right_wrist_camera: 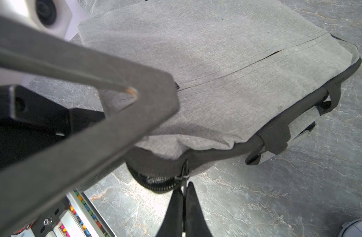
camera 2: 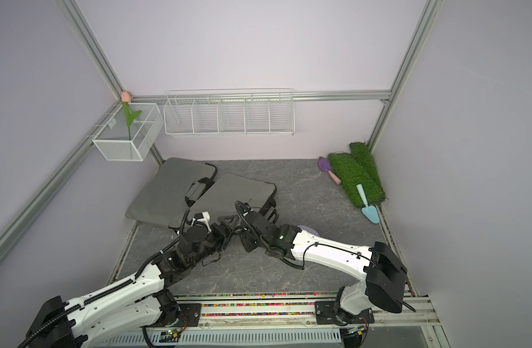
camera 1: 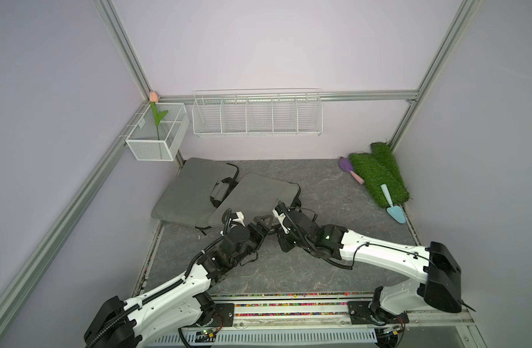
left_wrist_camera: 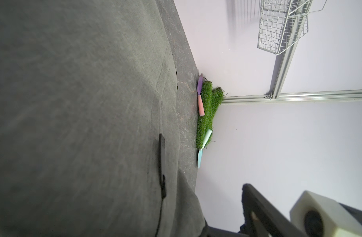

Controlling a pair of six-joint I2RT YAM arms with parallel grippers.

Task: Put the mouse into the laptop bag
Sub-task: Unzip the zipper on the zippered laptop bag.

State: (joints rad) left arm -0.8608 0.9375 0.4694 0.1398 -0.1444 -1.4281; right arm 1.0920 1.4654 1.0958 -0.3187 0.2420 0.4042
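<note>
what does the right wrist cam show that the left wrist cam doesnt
Only right wrist: the bag's handle, the zipper pull pinched in the shut right gripper, and a sliver of the mouse at the frame's edge. Only left wrist: the grass rolls, purple trowel, blue trowel and wire rack. Both: the grey laptop bag on the stone table.
</note>
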